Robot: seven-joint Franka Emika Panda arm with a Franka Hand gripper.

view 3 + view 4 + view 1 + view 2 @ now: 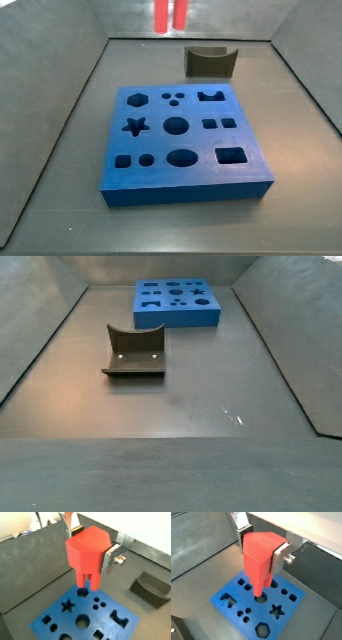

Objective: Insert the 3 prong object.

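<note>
My gripper (92,543) is shut on the 3 prong object (87,554), a red-pink peg with a wide head and thin prongs pointing down. It also shows in a wrist view (258,562), clamped between the silver fingers (280,558). The prongs hang high above the floor, well clear of the blue block (110,626). In a side view only the prongs (168,14) show, high at the back, above the blue block (181,175). The gripper is out of view in both side views.
The blue block (177,316) has several shaped holes, including a star (134,126) and a three-hole cluster (173,97). A dark olive curved block (209,62) stands behind it and also shows in a side view (135,351). Grey walls (80,90) enclose the floor.
</note>
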